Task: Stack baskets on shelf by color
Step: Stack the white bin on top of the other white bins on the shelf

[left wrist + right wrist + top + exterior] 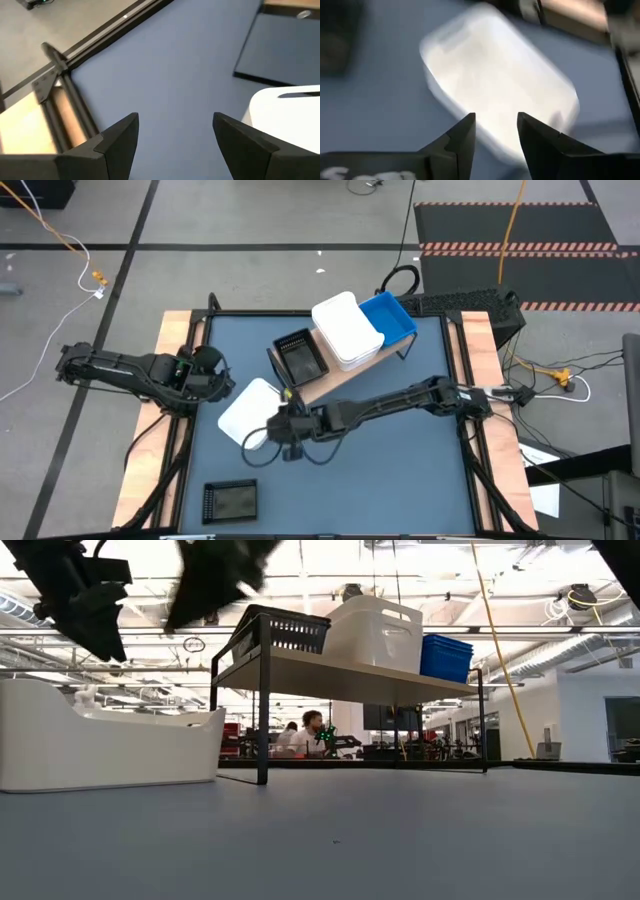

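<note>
White basket (250,412) on the mat (400,470), left of centre, in front of the shelf (345,375). Right gripper (277,434) over its near right corner; fingers (462,137) parted, nothing between them, the basket rim just beyond the tips. Wrist picture blurred, so contact can't be judged.

Left gripper (212,372) near the mat's left edge, jaws wide, empty.

On the shelf: black basket (300,356), white stack (347,330), blue basket (388,317). How many are nested can't be made out. Another black basket (230,501) at the mat's near left corner.
</note>
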Robot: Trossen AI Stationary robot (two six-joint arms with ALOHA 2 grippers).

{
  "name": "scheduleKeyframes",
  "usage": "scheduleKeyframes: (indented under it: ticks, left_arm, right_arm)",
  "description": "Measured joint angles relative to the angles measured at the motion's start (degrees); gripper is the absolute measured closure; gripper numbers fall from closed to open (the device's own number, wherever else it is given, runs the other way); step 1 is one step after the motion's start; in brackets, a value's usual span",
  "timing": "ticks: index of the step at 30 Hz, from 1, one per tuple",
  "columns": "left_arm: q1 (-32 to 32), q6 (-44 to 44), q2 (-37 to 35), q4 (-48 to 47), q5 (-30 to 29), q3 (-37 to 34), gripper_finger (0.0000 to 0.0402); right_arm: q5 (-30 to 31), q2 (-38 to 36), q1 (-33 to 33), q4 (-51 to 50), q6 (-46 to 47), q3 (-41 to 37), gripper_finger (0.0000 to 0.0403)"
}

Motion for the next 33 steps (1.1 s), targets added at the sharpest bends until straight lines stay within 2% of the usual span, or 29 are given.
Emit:
scheduleKeyframes:
  ticks: [5,10,15,21,27,33]
  left_arm:
    - [0.0,-4.0,0.0,-5.2,0.1,0.0,0.0144]
    - [0.0,-6.4,0.0,-6.9,0.1,0.0,0.0144]
    - [0.0,-6.9,0.0,-6.9,0.1,0.0,0.0144]
    - [0.0,-6.7,0.0,-6.9,-0.1,0.0,0.0144]
    - [0.0,-6.8,0.0,-6.9,-0.1,0.0,0.0144]
    - [0.0,-7.1,0.0,-6.9,-0.2,0.0,0.0144]
  right_arm:
    - [-3.0,-0.5,0.5,-12.2,6.0,-0.7,0.027]
    - [3.0,-0.1,-0.3,-12.7,4.4,-7.5,0.0285]
    - [6.5,-0.7,-4.4,-8.7,1.5,-11.8,0.0292]
    - [6.3,-0.5,-7.9,-3.1,-7.0,-12.6,0.0293]
    - [4.8,-0.1,-12.4,4.2,-16.6,-12.8,0.0293]
    - [-1.6,-0.1,-18.0,10.4,-18.9,-12.7,0.0294]
